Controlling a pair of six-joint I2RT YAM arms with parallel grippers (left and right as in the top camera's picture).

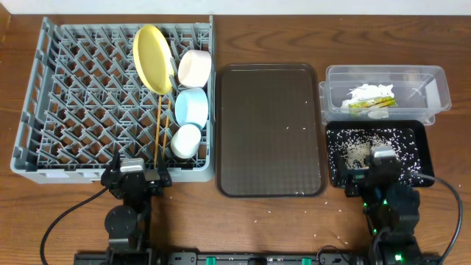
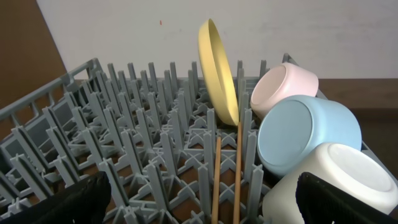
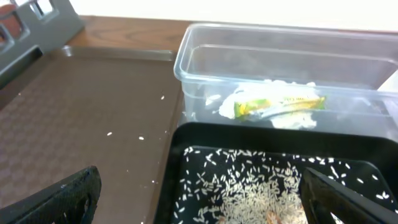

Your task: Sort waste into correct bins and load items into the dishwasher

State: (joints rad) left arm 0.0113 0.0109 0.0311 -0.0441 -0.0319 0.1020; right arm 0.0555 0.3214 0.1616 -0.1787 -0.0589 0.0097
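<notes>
The grey dish rack (image 1: pixel 73 110) holds the yellow plate (image 1: pixel 151 59) on edge, a white bowl (image 1: pixel 195 68), a light blue bowl (image 1: pixel 191 105), a small white cup (image 1: pixel 185 140) and wooden chopsticks (image 1: pixel 160 136). The left wrist view shows the plate (image 2: pixel 217 68), both bowls (image 2: pixel 308 134) and the chopsticks (image 2: pixel 236 174). The clear tub (image 1: pixel 383 92) holds the napkin (image 1: pixel 368 94) and yellow-green wrapper (image 3: pixel 280 104). The black tray (image 1: pixel 412 143) holds rice (image 3: pixel 261 193). My left gripper (image 1: pixel 135 177) is open at the rack's near edge. My right gripper (image 1: pixel 383 168) is open over the black tray's near end.
A brown serving tray (image 1: pixel 268 129) lies between the rack and the bins, with a few stray rice grains on it. More grains are scattered on the wooden table (image 1: pixel 294 221) in front of it.
</notes>
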